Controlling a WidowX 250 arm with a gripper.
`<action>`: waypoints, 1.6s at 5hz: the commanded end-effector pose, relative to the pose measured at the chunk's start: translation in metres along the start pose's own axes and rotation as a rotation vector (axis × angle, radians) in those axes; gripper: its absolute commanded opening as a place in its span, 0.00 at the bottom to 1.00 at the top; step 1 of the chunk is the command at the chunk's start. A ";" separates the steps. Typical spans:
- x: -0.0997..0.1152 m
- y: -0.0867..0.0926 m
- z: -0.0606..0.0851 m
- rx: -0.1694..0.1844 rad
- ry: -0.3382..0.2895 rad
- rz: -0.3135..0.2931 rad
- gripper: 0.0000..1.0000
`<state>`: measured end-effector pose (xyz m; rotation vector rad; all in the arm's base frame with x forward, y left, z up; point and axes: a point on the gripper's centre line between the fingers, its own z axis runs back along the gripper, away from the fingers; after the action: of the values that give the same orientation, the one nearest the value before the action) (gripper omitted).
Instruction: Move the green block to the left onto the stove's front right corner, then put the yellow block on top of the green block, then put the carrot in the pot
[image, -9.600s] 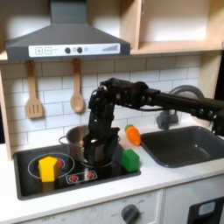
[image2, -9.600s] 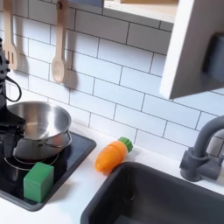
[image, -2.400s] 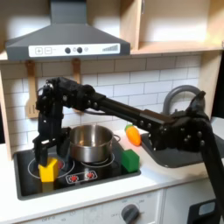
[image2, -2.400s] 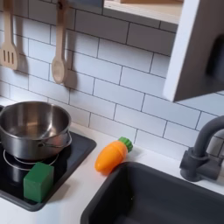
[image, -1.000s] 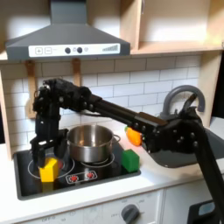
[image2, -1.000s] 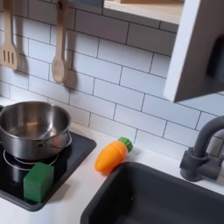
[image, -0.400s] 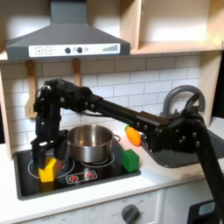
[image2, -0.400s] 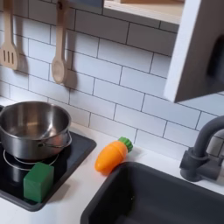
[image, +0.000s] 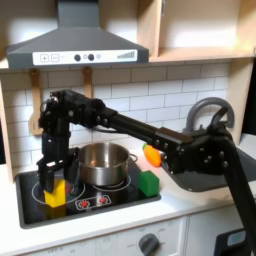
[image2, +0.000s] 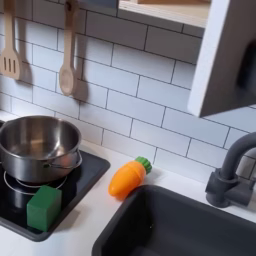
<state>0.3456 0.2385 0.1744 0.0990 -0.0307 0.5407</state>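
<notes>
Since a moment earlier, the arm had moved sideways over the stove (image: 110, 200), bringing the gripper (image: 55, 182) around the yellow block (image: 54, 193) at the first exterior view's left; its fingers stood either side of the block, though whether they pinched it I could not tell. The pot (image: 102, 163) sat mid-stove. The carrot (image2: 127, 177) lay on the counter by the sink. The green block (image: 148, 183) rested at the stove's front corner on the first exterior view's right. The yellow block looked light, rigid and smooth, best taken across flat opposite faces.
</notes>
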 end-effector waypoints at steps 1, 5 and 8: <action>0.012 0.007 -0.003 0.011 -0.018 -0.036 1.00; 0.009 0.012 -0.004 0.009 0.005 -0.042 1.00; 0.007 0.011 -0.025 0.008 0.053 -0.038 1.00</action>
<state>0.3458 0.2536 0.1518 0.0924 0.0221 0.5037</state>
